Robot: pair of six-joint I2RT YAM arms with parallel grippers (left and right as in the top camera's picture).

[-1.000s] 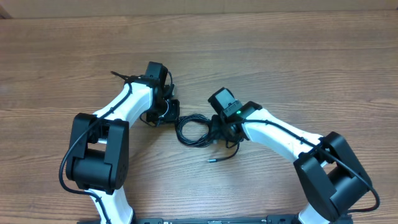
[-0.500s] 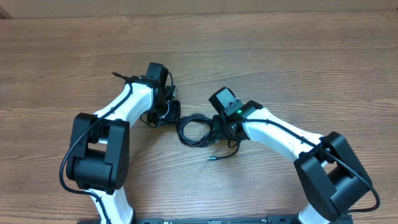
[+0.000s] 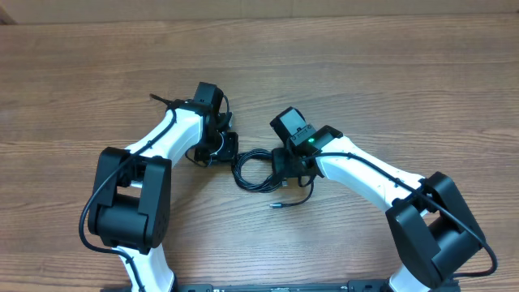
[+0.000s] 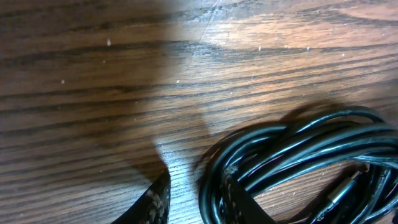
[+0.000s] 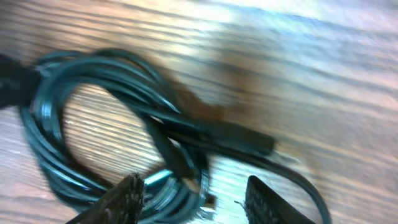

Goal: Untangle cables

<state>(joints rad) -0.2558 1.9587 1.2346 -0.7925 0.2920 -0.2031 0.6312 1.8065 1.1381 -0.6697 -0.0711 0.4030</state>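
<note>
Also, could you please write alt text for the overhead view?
Seen from above, a coil of thin black cables lies on a wooden table between two white and black robot arms. The left end effector is at the coil's left edge and the right end effector at its right edge. A loose plug end lies below the coil.
</note>
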